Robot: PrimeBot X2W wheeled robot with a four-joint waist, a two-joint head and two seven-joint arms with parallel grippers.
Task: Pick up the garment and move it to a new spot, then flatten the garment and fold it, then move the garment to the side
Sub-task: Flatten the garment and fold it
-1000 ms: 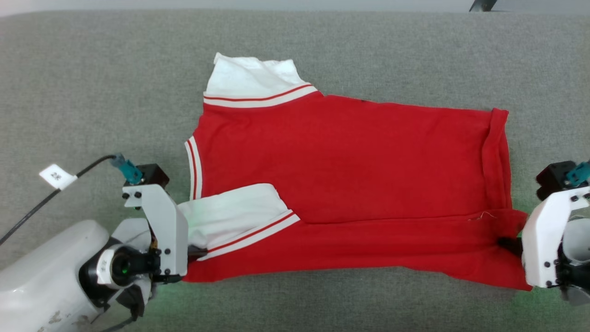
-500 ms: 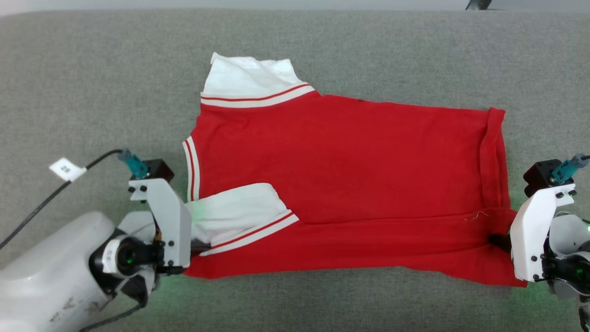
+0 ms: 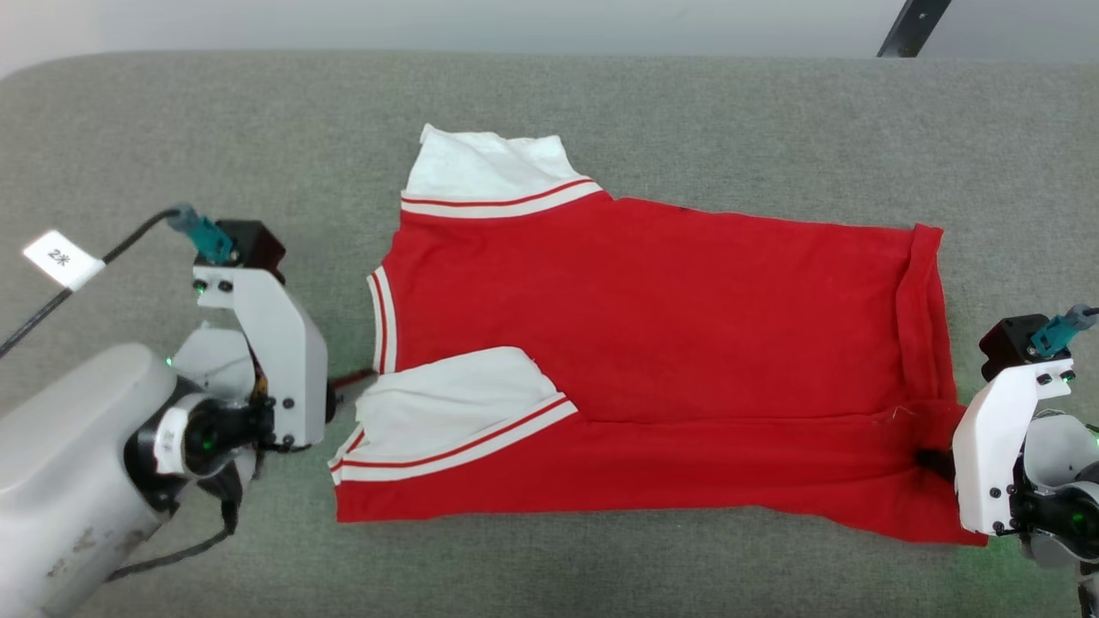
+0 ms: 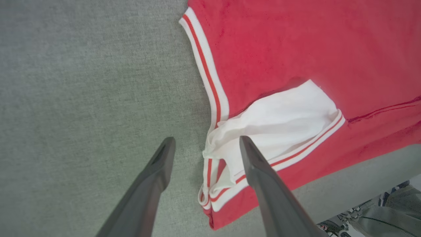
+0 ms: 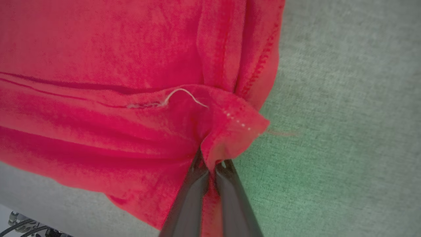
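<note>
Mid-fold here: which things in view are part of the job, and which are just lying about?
In the job: garment; left gripper, open by its sleeve; right gripper, shut on its hem.
Lying about: tagged cable; dark bar beyond the grey surface.

- Bright, even light from above; no glare anywhere.
- Thin, soft shadow along the near edge of the garment (image 3: 652, 318).
- Green glow on the grey surface (image 5: 329, 158) beside the right gripper (image 5: 211, 163).
- Wrist views stretched at the edges; right wrist view slightly soft, reds oversaturated.
</note>
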